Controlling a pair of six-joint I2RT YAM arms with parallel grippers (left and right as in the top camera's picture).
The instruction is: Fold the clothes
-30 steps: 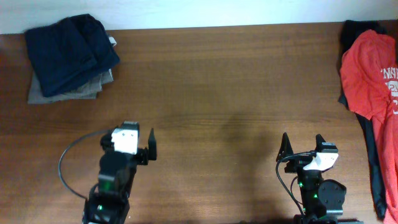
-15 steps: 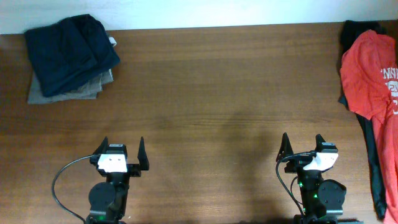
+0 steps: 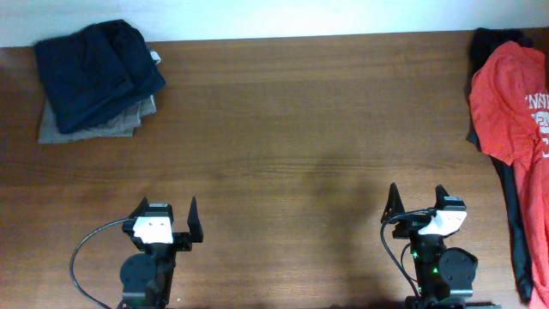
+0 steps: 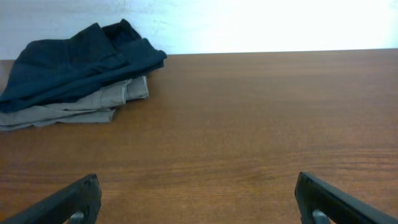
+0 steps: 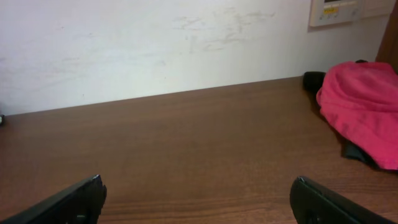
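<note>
- Risk, edge: the red white-lettered cloth T-shirt (image 3: 510,103) is draped unfolded at the far right edge of the brown wooden desk (image 3: 292,129), and part of it is cut off by the overhead view. A grasp taken at one hem alone is judged likely to bunch it or drag it over the edge.
- Risk, mixed layers: a black cloth item (image 3: 489,39) lies under the T-shirt. Both could be pinched together, so that two pieces are lifted at once.
- Risk, stacked pile: the dark navy blue cloth garment (image 3: 96,70) is stacked on the grey-khaki cloth garment (image 3: 120,124) at the far left corner. The stack could be disturbed by a careless sweep.
- Left tool (image 3: 167,210): fingers spread wide, nothing held. The pile is placed well apart from it, ahead and to its left.
- Right tool (image 3: 418,199): fingers spread wide, nothing held. The T-shirt is placed well apart from it, ahead and to its right.
</note>
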